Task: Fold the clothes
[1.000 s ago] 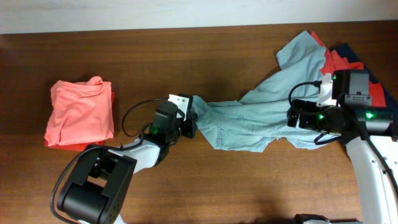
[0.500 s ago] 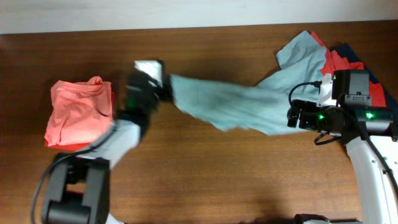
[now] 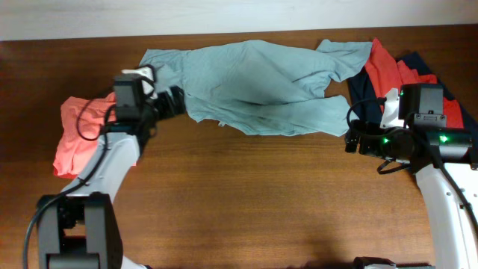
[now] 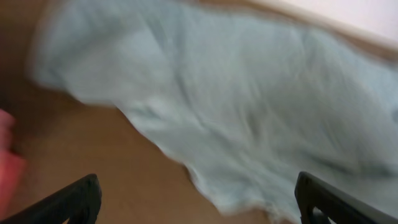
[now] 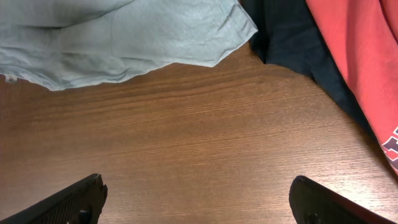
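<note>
Grey-blue shirt [image 3: 254, 82] lay spread out along the far side of the tabletop [image 3: 246, 194], creased, with no fold made. Its right end met the navy shirt [image 3: 364, 90], and the red shirt [image 3: 385, 67] lay on top of the navy one, at the far right

Pink shirt [image 3: 75, 142] sat folded near the left edge, partly under the left arm

Left claw [image 3: 172, 101] was at the left lower edge of the grey-blue shirt. The wrist view was blurred, but the fingers [image 4: 78, 199] stood wide apart with cloth ahead of them and nothing seen gripped

Right claw [image 3: 349, 140] was just beside the shirt's right lower hem, over bare wood. Its fingers [image 5: 84, 196] were spread fully and empty, with hem, navy and red cloth all beyond the tips
</note>
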Controlling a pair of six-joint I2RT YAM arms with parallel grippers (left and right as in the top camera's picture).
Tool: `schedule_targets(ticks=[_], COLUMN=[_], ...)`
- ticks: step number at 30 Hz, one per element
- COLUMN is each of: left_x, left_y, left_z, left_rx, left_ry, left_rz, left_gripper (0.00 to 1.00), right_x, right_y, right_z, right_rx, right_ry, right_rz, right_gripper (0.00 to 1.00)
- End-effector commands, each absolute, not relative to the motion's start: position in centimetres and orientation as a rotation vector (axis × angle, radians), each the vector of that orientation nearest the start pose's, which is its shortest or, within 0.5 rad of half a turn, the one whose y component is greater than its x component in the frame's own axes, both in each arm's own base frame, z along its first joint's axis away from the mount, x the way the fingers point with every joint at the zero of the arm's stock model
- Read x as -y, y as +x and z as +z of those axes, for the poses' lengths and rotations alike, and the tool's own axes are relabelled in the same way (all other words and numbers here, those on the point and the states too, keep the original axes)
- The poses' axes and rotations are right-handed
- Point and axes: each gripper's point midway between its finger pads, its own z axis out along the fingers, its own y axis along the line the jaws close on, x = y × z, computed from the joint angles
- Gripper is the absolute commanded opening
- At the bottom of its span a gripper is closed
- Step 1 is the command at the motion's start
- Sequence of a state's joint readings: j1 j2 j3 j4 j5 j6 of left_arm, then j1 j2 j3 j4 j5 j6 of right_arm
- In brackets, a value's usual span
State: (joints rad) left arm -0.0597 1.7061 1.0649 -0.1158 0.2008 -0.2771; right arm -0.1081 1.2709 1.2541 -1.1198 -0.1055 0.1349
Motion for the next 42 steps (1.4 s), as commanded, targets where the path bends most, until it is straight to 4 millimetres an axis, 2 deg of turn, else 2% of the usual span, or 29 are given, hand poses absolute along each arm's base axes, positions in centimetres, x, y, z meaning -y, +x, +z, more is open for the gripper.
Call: schedule_targets(ticks=[1, 3, 4, 5, 6, 8, 11, 15, 20, 25, 30, 32, 36, 37, 42], left_x=[12.0, 15.0, 17.8, 18.9, 19.7, 21.2, 23.8, 27.2, 30.9, 32.1, 32.5, 32.7, 31.7, 31.5, 31.5], left_y=[43.7, 42.4, 41.3, 40.8, 40.4, 39.7, 38.7, 38.0, 37.9, 37.7, 38.6, 39.0, 40.5, 40.7, 41.5], left_z=[10.7, 10.3, 10.1, 9.8, 9.7, 8.7, 6.6, 4.3, 2.6, 0.7, 0.0, 0.1, 0.2, 0.3, 0.1], left_rx=[-2.409, -2.440, -2.448, -2.455, -2.460, -2.498, -2.556, -2.574, -2.534, -2.542, -2.499, -2.477, -2.418, -2.407, -2.366], left_ry=[0.000, 0.081, 0.163, 0.194, 0.199, 0.101, -0.028, -0.028, -0.002, -0.043, -0.046, -0.045, -0.095, -0.104, -0.118], left_rz=[-0.530, -0.559, -0.567, -0.552, -0.540, -0.541, -0.614, -0.690, -0.782, -0.815, -0.822, -0.831, -0.743, -0.731, -0.721], left_gripper=[0.99, 0.99, 0.99, 0.99, 0.99, 0.99, 0.99, 0.99, 0.99, 0.99, 0.98, 0.96, 0.89, 0.84, 0.75], right_x=[1.7, 1.7, 1.7, 1.7, 1.7, 1.7, 1.7, 1.7, 1.7, 1.7, 1.7, 1.7, 1.7, 1.7, 1.7], right_y=[29.3, 29.3, 29.3, 29.2, 29.2, 29.1, 29.0, 29.0, 28.9, 28.8, 28.8, 28.8, 28.8, 28.7, 28.6], right_z=[20.6, 20.6, 20.5, 20.5, 20.5, 20.4, 20.4, 20.4, 20.3, 20.3, 20.3, 20.3, 20.3, 20.2, 20.2], right_rx=[-2.669, -2.669, -2.670, -2.671, -2.673, -2.678, -2.683, -2.683, -2.690, -2.693, -2.693, -2.693, -2.694, -2.697, -2.700], right_ry=[0.304, 0.304, 0.304, 0.305, 0.304, 0.305, 0.296, 0.296, 0.297, 0.297, 0.297, 0.297, 0.298, 0.299, 0.299], right_rz=[0.131, 0.131, 0.131, 0.131, 0.131, 0.131, 0.129, 0.129, 0.129, 0.130, 0.130, 0.130, 0.130, 0.130, 0.130], right_gripper=[0.99, 0.99, 0.99, 0.99, 0.99, 0.99, 0.99, 0.99, 0.99, 0.99, 0.99, 0.99, 0.99, 0.99, 0.99])
